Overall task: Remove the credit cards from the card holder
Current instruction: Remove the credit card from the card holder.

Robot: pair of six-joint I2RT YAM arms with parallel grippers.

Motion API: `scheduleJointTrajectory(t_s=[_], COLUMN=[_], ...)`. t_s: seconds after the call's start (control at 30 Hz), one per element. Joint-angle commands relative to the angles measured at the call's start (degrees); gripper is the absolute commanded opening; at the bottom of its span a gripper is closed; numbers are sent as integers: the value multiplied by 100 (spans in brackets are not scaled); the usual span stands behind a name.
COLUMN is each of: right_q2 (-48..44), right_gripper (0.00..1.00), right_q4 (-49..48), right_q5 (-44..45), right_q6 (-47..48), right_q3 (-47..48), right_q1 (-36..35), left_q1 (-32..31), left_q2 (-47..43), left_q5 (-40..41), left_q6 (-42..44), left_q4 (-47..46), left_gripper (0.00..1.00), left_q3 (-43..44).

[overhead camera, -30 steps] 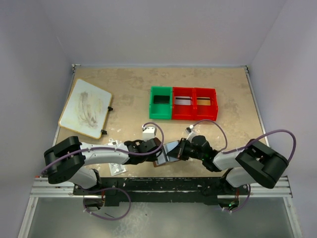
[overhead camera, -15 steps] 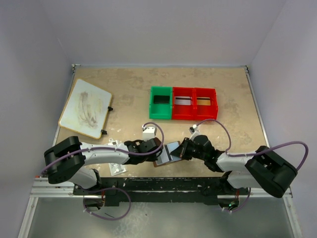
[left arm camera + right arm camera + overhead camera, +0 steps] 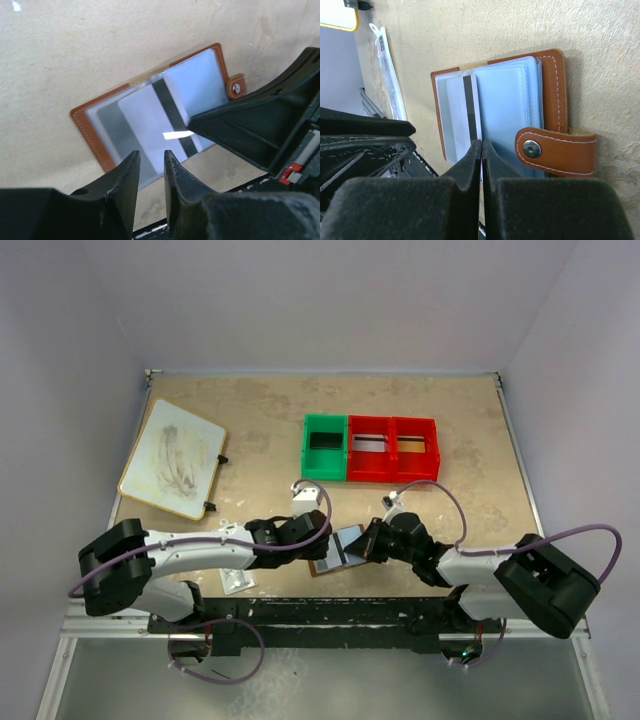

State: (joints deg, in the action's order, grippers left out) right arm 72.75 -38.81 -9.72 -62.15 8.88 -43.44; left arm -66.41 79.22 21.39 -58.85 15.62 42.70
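Card holder point(image 3: 335, 550): brown leather fold-over with pale stitching round the rim. Lying open and flat on the desk point(image 3: 450, 500), close to the near edge, roughly midway along it, between the two grippers.

Inside: bluish-grey clear plastic sleeves point(image 3: 507, 110), glossy, stacked like pages, rounded corners. Snap tab point(image 3: 555, 149) on one short side: leather strap with rounded end and a small metal stud.

Credit card point(image 3: 150, 117): thin flat rectangle, silvery grey, black stripe along its length. Sits over one half of the holder; cannot tell whether inside a sleeve or on top of it. Only this one card visible.

Right gripper point(image 3: 481, 147): black matte fingers pressed together, no gap. Wedge-shaped tip down on the card at the stripe, coming in from the tab side.

Left gripper point(image 3: 151, 157): fingers apart by a narrow gap, clamped on nothing. Hanging over the holder's edge opposite the right gripper; card and sleeve visible through the gap.

Desk surface: beige, mottled, matte.

Towards the far edge: a row of plastic bins point(image 3: 370, 448), one green and two red, side by side and touching. Near the left edge: a flat white board point(image 3: 172, 458) with a yellow rim and grey smudges. By the near edge, left of the holder: a clear crinkled packet point(image 3: 236, 582).
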Motion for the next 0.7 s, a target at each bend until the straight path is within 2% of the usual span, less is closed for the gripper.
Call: scheduleJointTrajectory(t_s=[0.0, 0.17, 0.43, 0.67], right_q2=[-16, -216, -288, -234], right_gripper=[0, 0, 3, 18], right_q4=[31, 146, 320, 260], right_q5=[138, 190, 194, 157], right_q6=[21, 47, 242, 282], right_q3=[-44, -58, 26, 51], right_q1=[22, 26, 29, 28], left_q1=[-19, -21, -21, -21], left_q2=[384, 902, 828, 887], left_q5=[-288, -424, -368, -312], left_q6=[119, 25, 48, 32], left_q4=[-343, -301, -309, -237], left_gripper=[21, 11, 4, 0], left_q3=[309, 342, 105, 64])
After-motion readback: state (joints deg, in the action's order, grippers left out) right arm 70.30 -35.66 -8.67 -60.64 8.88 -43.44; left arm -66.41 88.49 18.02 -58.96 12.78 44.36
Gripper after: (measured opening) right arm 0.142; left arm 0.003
